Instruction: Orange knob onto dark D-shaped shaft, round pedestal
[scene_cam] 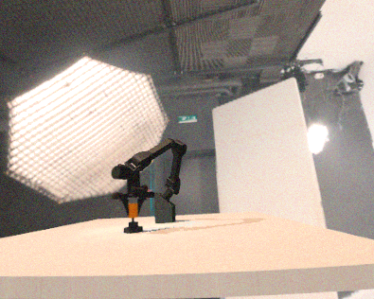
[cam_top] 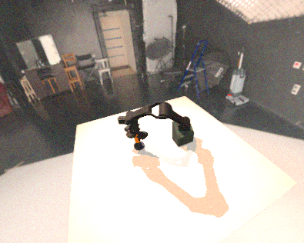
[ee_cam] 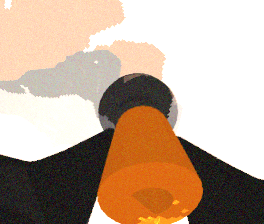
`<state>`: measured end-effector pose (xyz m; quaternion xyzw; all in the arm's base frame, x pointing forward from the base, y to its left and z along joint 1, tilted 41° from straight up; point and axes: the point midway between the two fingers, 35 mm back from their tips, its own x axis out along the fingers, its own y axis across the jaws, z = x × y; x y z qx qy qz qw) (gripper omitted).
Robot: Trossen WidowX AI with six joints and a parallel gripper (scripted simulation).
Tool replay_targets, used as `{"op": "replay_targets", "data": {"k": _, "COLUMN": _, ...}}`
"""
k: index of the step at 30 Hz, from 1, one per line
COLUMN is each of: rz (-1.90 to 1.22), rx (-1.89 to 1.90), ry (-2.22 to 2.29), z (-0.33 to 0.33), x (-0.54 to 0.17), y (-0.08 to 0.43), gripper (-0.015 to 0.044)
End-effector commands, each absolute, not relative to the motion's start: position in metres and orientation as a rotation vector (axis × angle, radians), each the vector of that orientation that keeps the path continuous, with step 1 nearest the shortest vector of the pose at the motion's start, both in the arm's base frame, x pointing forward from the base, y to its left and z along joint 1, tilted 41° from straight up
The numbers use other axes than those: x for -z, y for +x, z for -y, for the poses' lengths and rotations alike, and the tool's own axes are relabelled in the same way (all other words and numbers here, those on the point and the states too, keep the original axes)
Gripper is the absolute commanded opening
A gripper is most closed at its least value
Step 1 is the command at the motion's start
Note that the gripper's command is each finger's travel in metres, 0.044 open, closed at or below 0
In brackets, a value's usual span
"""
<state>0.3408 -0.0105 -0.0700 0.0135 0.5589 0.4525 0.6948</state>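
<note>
The orange knob [cam_top: 137, 140] [scene_cam: 133, 210] [ee_cam: 144, 145] is held upright between the fingers of my gripper [cam_top: 137, 138] [scene_cam: 133, 207] [ee_cam: 145, 150], which is shut on it. The round dark pedestal [cam_top: 139, 146] [scene_cam: 133, 229] [ee_cam: 135, 90] stands on the table directly below. In the exterior view, a short length of the thin dark shaft [scene_cam: 133, 219] shows between the knob's lower end and the pedestal, so the knob is above the pedestal, not down on it. Whether the shaft's tip is inside the hole cannot be seen. The shaft's flat side is hidden.
The arm's dark base [cam_top: 182, 138] [scene_cam: 164, 212] stands on the pale table [cam_top: 105, 200] [scene_cam: 224, 251], behind and to the right of the pedestal in the exterior view. The arm arches from the base to above the pedestal. Its shadows lie across the table.
</note>
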Motion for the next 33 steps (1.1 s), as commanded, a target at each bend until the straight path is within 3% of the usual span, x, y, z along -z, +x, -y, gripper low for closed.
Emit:
{"op": "replay_targets", "data": {"k": 1, "rz": -1.247, "rx": -1.008, "ry": 0.034, "z": 0.0109, "x": 0.0711, "y": 0.3403, "gripper": 0.0000}}
{"op": "replay_targets", "data": {"k": 33, "rz": -1.247, "rx": -1.008, "ry": 0.034, "z": 0.0099, "x": 0.0704, "y": 0.3408, "gripper": 0.0000}}
